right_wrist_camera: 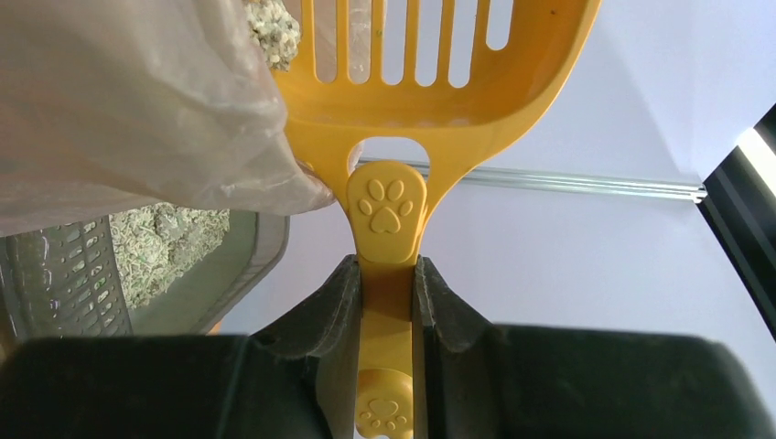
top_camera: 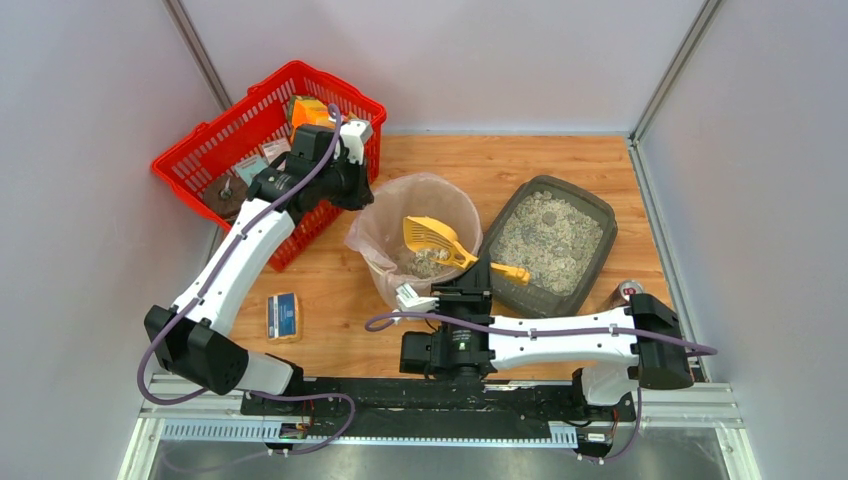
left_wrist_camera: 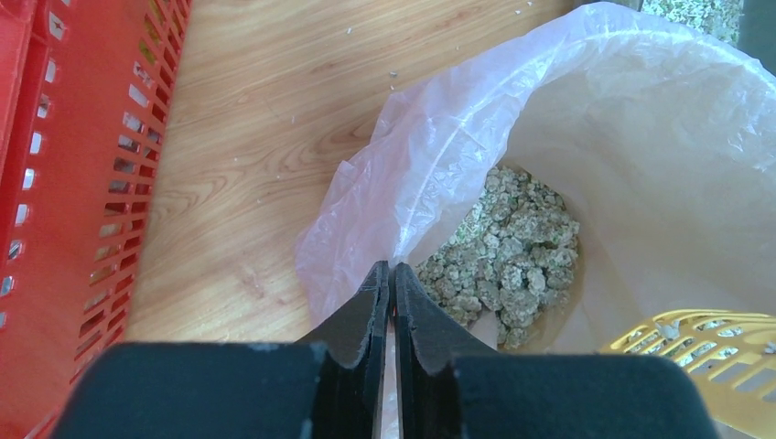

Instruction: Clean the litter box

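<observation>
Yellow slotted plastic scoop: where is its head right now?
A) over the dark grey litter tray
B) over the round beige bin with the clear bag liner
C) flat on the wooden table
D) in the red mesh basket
B: the right end effector clamps the yellow slotted plastic scoop by its handle, and its head hangs over the round beige bin, above the litter clumps in the clear bag liner.
</observation>
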Robot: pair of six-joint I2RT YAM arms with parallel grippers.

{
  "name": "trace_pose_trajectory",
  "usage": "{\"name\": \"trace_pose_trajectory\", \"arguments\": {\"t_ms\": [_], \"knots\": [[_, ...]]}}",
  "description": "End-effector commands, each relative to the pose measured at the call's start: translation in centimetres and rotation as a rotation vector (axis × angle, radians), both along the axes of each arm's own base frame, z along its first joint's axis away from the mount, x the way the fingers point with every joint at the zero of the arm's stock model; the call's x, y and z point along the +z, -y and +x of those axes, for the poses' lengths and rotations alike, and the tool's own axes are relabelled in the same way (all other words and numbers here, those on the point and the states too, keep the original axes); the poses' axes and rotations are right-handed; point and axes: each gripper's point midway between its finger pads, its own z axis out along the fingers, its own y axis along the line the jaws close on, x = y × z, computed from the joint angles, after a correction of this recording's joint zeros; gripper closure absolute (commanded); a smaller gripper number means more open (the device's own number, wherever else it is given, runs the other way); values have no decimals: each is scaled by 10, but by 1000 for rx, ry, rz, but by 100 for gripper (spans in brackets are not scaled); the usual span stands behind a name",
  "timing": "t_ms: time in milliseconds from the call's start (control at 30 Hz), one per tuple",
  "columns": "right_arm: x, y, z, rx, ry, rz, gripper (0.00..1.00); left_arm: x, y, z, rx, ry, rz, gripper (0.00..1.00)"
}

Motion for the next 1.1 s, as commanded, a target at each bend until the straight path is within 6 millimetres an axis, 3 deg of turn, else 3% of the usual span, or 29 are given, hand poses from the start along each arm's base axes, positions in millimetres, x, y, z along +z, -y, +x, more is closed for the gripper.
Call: {"name": "trace_pose_trajectory", "arguments": {"t_ms": [0,167,333,433,600,733,833,1067], "knots": [[56,6,-4,-21,197,104,99,18,5,2,-14,33,-35,89],[84,5,-4,-18,259,249,99,15,5,2,-9,28,-32,90],[111,15,-3,-17,199,389,99,14,6,2,-13,23,-32,91],[99,19,-3,-18,92,418,100,15,5,2,-12,24,-32,91],[46,15,-3,-7,33,247,100,14,6,3,-13,22,-32,92],[25,9,-3,1,4,146,100,13,6,3,-14,19,-32,92],[26,7,-3,1,-17,186,100,14,6,2,-14,21,-33,92],[51,9,-3,-25,-116,376,100,16,7,1,-18,24,-39,94]]}}
